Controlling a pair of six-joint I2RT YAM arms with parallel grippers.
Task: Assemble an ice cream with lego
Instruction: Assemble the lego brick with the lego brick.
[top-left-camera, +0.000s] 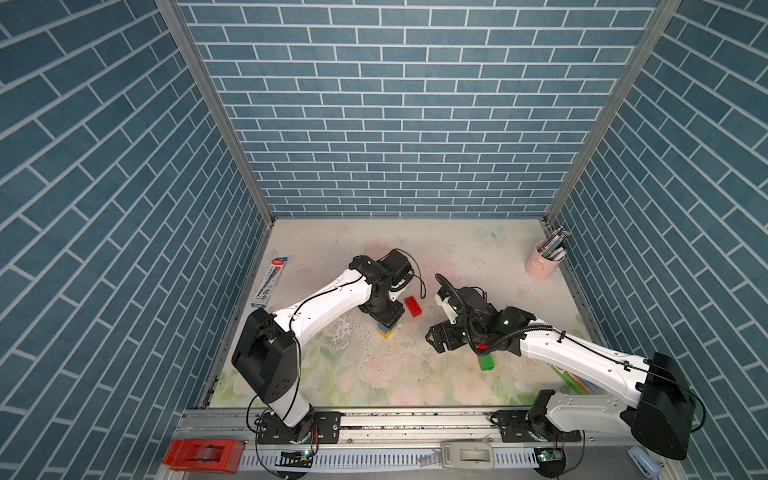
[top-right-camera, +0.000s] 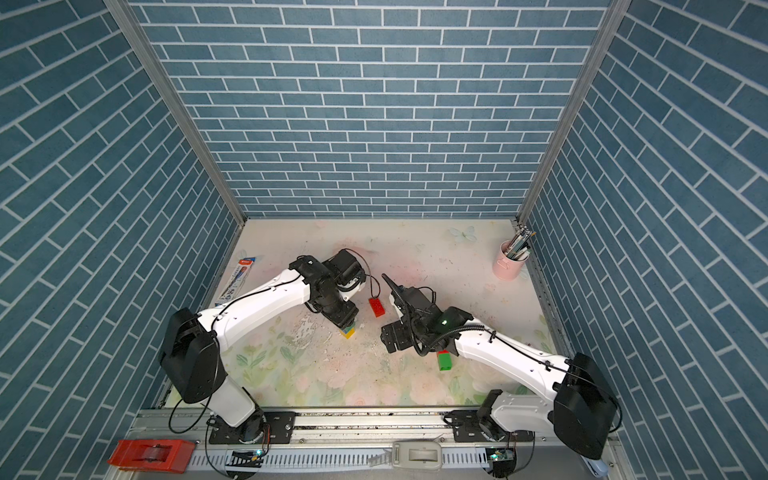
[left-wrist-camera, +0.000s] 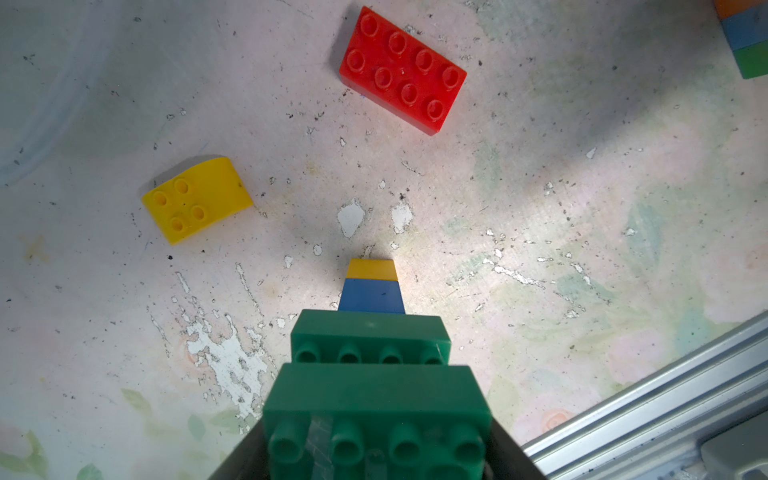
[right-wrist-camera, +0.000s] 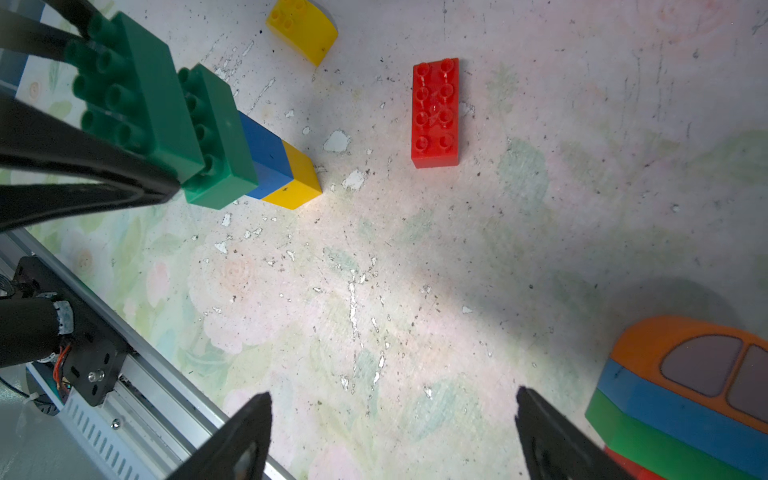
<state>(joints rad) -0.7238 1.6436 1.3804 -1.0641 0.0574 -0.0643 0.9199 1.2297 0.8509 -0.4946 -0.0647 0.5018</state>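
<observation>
Hard, glossy plastic between the left fingers (right-wrist-camera: 124, 178): your left gripper (top-left-camera: 387, 320) is clamped on the top green brick (left-wrist-camera: 376, 415), by what look like its two short ends.

- That brick caps a stack (right-wrist-camera: 257, 158) of yellow at the base, then blue, then two greens. The base seems to rest on the table (right-wrist-camera: 415, 270).
- Expect it to be light, stiff and slick. It is wider at the top than at the foot (top-heavy, I'd judge), so a sideways nudge could tip it. Press straight down when seating.
- Right gripper (right-wrist-camera: 392, 436): fingers wide apart, holding nothing, hovering over bare table.

Loose pieces:
- The red brick (left-wrist-camera: 402, 68) lies flat with its studs up, near the stack but apart from it. Take it across its flat long walls, not by the studs.
- The yellow curved brick (left-wrist-camera: 197, 199) is also apart from the stack. Grip its flat sides, as the curved faces will likely slip.
- A second stack (right-wrist-camera: 685, 395), orange-topped over blue, green and red, sits just beside the right fingers. Mind it when you swing.

Room:
- There is open table between the two arms.
- The metal rail (left-wrist-camera: 665, 395) bounds the near edge.
- The pen pack (top-left-camera: 269, 282) and the pink cup (top-left-camera: 544, 262) sit well off at the sides.
</observation>
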